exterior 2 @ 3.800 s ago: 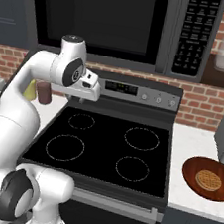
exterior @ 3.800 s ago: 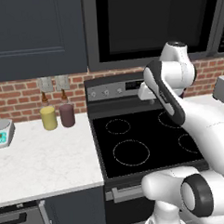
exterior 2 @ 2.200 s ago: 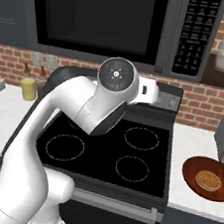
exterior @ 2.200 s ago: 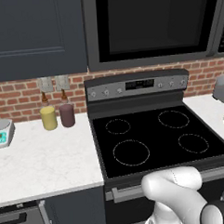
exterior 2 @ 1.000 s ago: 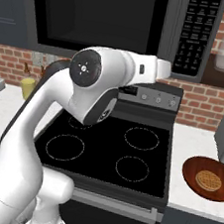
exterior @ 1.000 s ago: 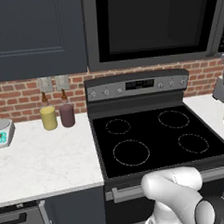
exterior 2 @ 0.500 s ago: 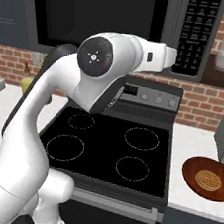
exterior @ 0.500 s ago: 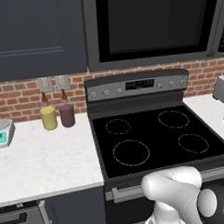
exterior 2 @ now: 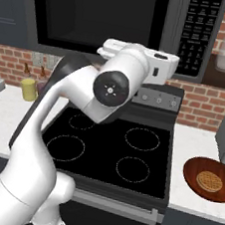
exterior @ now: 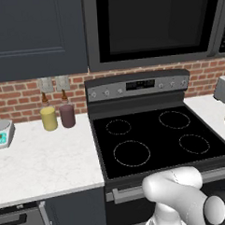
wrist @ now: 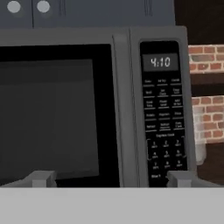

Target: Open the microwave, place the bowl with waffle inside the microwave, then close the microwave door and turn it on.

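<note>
Gripper (wrist: pixel 109 177) wide open and empty, raised level with the microwave (exterior 2: pixel 121 20), facing the strip between the microwave door (wrist: pixel 52 109) and the keypad (wrist: pixel 162 109) — likely lining up on the door edge to pull it open. Door is shut. Fingertips (wrist: pixel 41 178) sit at 7 and 5 o'clock of the hand view. Bowl (exterior 2: pixel 210 179) with waffle (exterior 2: pixel 209 181) waits on the counter (exterior 2: pixel 200 146), at 4 o'clock from the stove (exterior 2: pixel 114 150), well apart from the hand. Nothing loaded yet; opening comes first.
</note>
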Motion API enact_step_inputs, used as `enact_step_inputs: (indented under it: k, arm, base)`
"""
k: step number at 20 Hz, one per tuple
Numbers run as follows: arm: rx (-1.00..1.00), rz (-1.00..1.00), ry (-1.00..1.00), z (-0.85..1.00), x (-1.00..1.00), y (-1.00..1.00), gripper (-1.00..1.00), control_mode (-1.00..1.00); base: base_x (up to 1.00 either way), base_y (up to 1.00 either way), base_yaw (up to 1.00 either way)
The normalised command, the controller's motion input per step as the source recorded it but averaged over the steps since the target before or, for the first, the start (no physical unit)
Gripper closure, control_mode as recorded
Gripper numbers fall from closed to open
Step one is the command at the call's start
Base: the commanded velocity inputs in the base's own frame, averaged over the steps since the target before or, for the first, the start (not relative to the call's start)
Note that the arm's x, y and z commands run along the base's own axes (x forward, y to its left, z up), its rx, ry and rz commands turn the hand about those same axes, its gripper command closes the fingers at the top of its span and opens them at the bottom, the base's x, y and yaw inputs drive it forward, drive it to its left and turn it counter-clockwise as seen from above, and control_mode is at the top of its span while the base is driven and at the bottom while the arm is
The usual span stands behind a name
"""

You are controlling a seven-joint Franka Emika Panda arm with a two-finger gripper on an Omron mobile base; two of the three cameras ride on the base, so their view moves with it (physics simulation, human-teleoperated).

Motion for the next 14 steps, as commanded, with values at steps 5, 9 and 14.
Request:
enact_step_inputs:
  k: [5, 9, 14]
  arm:
    - [0.0, 0.11, 0.0, 0.03, 0.14, 0.02, -1.0, -1.0]
    - [0.0, 0.12, 0.04, 0.0, 0.14, 0.0, -1.0, -1.0]
    - [0.0, 0.12, 0.08, 0.0, 0.08, 0.0, -1.0, -1.0]
  base:
    - [0.0, 0.0, 0.0]
    - [0.0, 0.0, 0.0]
    - [0.0, 0.0, 0.0]
